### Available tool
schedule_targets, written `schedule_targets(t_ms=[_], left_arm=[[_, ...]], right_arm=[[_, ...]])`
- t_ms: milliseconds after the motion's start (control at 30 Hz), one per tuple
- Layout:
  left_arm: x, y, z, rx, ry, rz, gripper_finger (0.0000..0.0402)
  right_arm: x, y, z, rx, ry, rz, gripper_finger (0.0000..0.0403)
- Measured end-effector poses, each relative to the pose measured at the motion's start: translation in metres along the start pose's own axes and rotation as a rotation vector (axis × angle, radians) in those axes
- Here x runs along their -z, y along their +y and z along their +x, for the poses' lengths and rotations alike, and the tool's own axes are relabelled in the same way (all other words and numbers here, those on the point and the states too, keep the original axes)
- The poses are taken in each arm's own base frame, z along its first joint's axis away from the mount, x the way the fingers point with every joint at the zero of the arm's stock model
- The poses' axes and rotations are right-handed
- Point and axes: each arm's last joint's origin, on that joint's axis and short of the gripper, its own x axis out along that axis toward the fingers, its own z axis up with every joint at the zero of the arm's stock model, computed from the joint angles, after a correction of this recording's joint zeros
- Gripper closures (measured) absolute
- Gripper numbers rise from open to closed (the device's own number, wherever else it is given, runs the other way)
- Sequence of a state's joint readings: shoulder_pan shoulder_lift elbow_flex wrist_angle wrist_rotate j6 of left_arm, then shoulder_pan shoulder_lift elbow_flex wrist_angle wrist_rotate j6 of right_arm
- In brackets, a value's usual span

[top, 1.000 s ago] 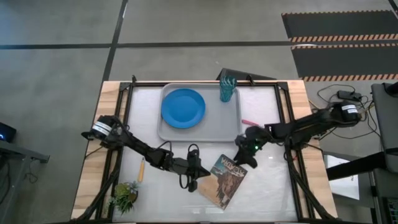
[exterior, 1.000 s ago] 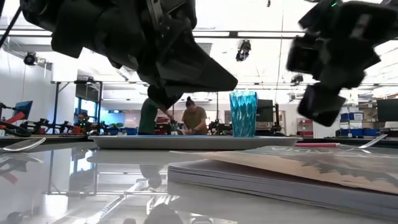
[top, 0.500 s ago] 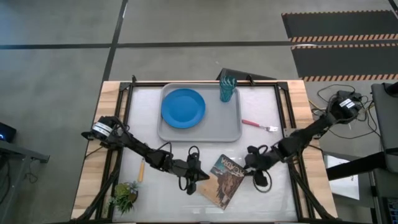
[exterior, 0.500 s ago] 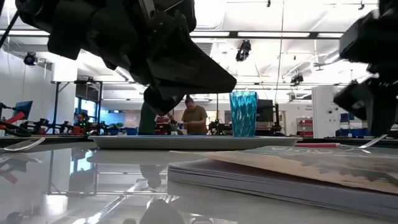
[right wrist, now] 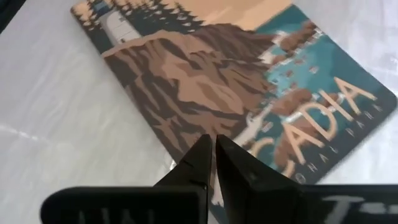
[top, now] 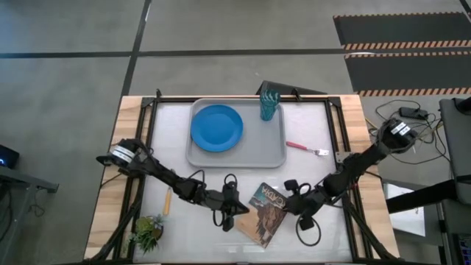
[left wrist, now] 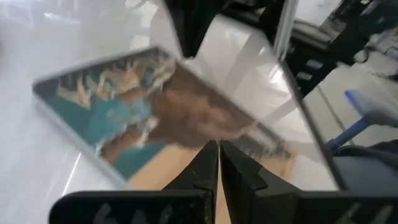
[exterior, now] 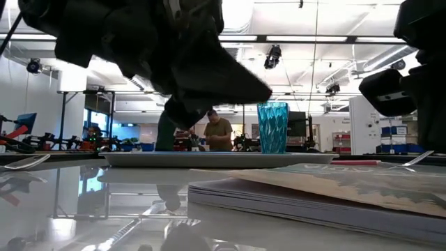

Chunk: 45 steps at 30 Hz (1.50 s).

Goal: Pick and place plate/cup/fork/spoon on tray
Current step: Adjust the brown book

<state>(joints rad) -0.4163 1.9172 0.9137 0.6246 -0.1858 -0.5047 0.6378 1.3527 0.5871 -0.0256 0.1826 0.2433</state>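
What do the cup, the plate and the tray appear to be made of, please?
Cup: likely plastic, translucent teal with faceted ribbed walls that let light through.
Plate: probably plastic or melamine, an opaque, even bright blue.
Tray: likely plastic, matte light grey with rounded corners and a raised rim.

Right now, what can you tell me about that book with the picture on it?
The book is thin and flat, with a painted cover of brown cliffs, teal water, dark trees and a white lighthouse, plus large pale letters. It lies face up on the glossy white table, turned at an angle, in front of the tray and apart from it. The left gripper sits at one side of it and the right gripper at the other, both shut and hovering over its edges.
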Motion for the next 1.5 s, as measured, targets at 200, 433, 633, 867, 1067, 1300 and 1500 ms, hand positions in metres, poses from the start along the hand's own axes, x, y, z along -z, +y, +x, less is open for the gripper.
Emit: schedule_targets(t_ms=[200, 433, 633, 867, 1067, 1300, 1500], left_arm=[[0.014, 0.007, 0.006, -0.075, 0.014, -0.029, 0.0402], [0.018, 0.010, 0.008, -0.105, 0.016, -0.026, 0.0402], [0.019, 0.010, 0.009, -0.106, 0.017, -0.026, 0.0402], [0.019, 0.011, 0.008, -0.107, 0.020, -0.025, 0.0402], [0.022, 0.014, 0.007, -0.138, 0.022, -0.018, 0.0402], [0.016, 0.012, 0.001, -0.144, -0.004, -0.019, 0.0402], [0.006, 0.008, -0.005, -0.130, -0.029, -0.005, 0.0402]], right_arm=[[-0.009, 0.005, 0.008, -0.036, 0.016, -0.036, 0.0385], [-0.022, 0.014, 0.017, -0.051, 0.030, -0.135, 0.0295], [-0.028, 0.018, 0.031, -0.046, 0.050, -0.272, 0.0208], [-0.030, 0.020, 0.042, -0.026, 0.069, -0.319, 0.0152], [-0.033, 0.022, 0.046, -0.033, 0.072, -0.306, 0.0120], [-0.046, 0.022, 0.032, -0.034, 0.022, -0.230, 0.0122], [-0.055, 0.016, 0.019, 0.064, -0.043, -0.178, 0.0145]])
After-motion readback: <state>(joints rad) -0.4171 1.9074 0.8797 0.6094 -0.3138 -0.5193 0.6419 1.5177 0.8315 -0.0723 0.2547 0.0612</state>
